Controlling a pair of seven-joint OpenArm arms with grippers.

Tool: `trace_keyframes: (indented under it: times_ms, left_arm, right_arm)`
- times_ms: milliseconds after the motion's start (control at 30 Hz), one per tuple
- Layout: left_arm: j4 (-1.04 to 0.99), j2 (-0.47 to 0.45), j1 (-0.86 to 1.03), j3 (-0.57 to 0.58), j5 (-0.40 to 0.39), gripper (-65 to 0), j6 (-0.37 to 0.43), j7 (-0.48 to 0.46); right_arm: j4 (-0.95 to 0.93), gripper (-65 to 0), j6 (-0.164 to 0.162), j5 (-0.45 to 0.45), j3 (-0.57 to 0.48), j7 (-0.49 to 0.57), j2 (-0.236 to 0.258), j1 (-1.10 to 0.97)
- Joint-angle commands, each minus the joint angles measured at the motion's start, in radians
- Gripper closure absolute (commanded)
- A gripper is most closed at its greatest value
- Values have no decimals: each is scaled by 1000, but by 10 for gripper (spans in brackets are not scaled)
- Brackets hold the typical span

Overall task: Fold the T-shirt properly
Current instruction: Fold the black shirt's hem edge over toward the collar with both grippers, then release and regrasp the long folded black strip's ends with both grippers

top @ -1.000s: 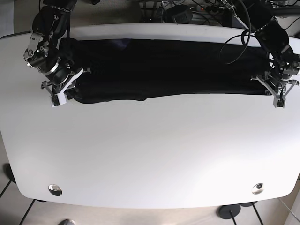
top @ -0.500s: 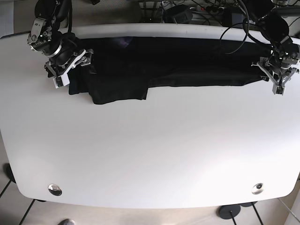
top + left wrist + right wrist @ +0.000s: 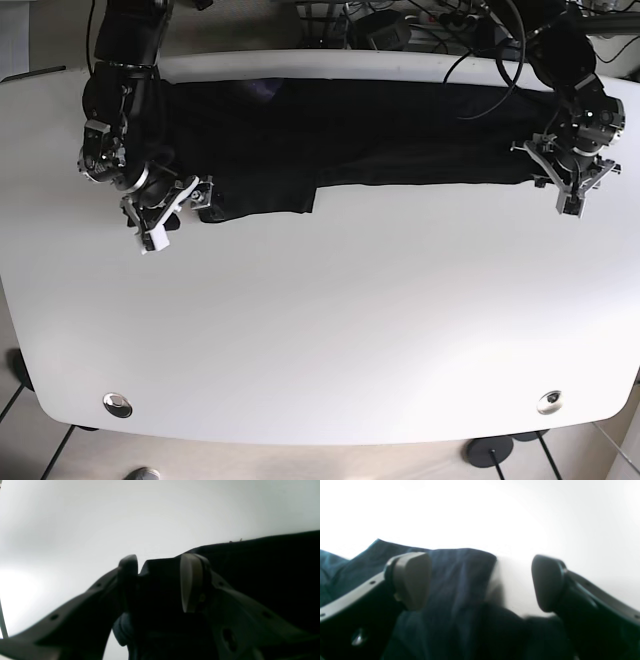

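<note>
A dark T-shirt [image 3: 350, 140] lay stretched in a long band across the far side of the white desk [image 3: 320, 330], already doubled over lengthwise, with one thicker flap jutting toward the near edge at the end where my right arm worked. My right gripper [image 3: 170, 212] sat at that flap's outer corner; from its wrist view the jaws stood wide apart, the cloth's edge [image 3: 460, 580] lying between the two pads [image 3: 412, 580] with bare desk showing beside it, so it was open and holding nothing. My left gripper [image 3: 566, 183] was at the opposite end of the band; its wrist view showed dark cloth [image 3: 160, 585] filling the gap between the pads [image 3: 188, 582], though I could not tell whether they pinched it or merely straddled it. I judged I was partway through the fold, between the lengthwise pass and the next one. The next move probably called for closing both grippers on their ends, then carrying one end over toward the other while keeping the edges lined up.
</note>
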Motion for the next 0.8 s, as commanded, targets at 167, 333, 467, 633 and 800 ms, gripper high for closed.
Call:
trace_keyframes:
  times_ms: [167,333,467,633,800]
  left_arm:
    - [-20,-52,39,0,-2,-251,2,-15]
    - [-123,-78,39,1,-2,-251,2,-17]
    - [-166,-79,36,3,-2,-250,2,-17]
    - [-193,-79,40,5,-1,-250,2,-72]
    - [-193,-79,42,5,1,-250,2,-89]
  right_arm:
    - [-30,-575,10,10,-51,29,4,17]
    - [-24,-212,10,8,-85,31,-23,21]
    - [17,-17,10,8,-89,31,-31,24]
    - [248,-21,8,20,-95,23,-31,-46]
    - [490,-21,1,149,-14,-51,-29,-206]
